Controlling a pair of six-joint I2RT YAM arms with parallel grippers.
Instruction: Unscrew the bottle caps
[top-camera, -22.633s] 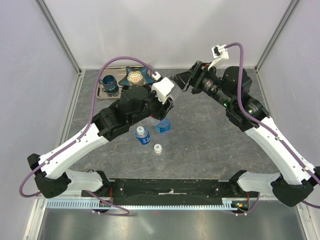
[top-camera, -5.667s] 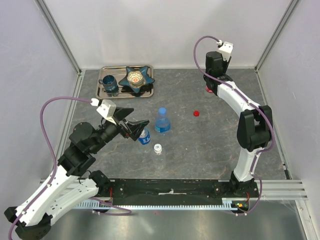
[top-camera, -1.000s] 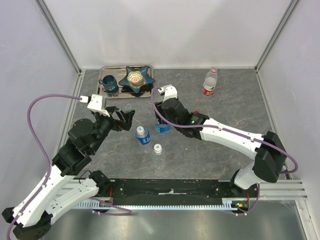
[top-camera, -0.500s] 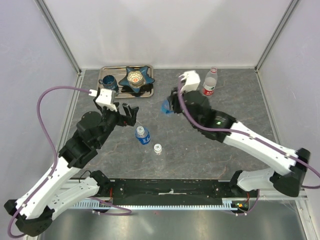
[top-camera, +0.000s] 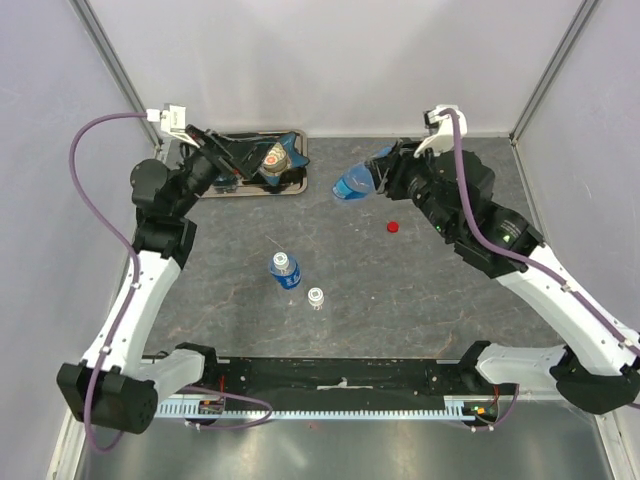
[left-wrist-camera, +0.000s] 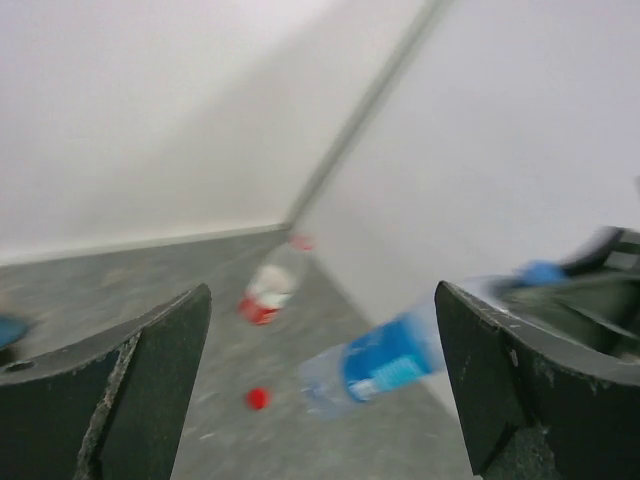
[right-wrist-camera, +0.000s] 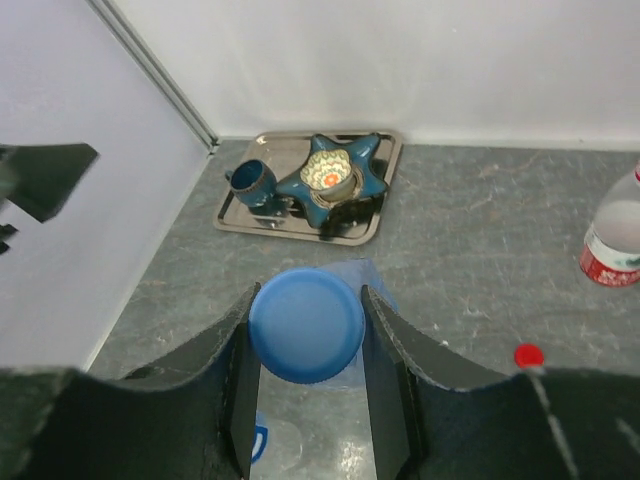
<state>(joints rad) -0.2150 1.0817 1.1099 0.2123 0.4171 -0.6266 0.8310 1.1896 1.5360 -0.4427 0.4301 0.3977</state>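
My right gripper (right-wrist-camera: 306, 325) is shut on the blue cap (right-wrist-camera: 306, 322) of a blue-tinted bottle (top-camera: 353, 184), which hangs tilted in the air with its base toward the tray. That gripper (top-camera: 380, 171) is over the back middle of the table. A loose red cap (top-camera: 393, 226) lies on the table. The red-labelled bottle (right-wrist-camera: 612, 240) stands at the back right, hidden by the arm from above. A small blue-labelled bottle (top-camera: 285, 270) and a tiny plain bottle (top-camera: 316, 297) stand in the middle. My left gripper (top-camera: 250, 158) is raised over the tray, open and empty (left-wrist-camera: 322, 300).
A metal tray (top-camera: 292, 187) at the back left holds a blue star-shaped dish (right-wrist-camera: 334, 176) and a dark blue mug (right-wrist-camera: 251, 181). Walls close the back and both sides. The left wrist view is blurred.
My right gripper closed on the blue cap and lifted the bottle off the table toward the back. My left arm swung up and back over the tray, opening wider.
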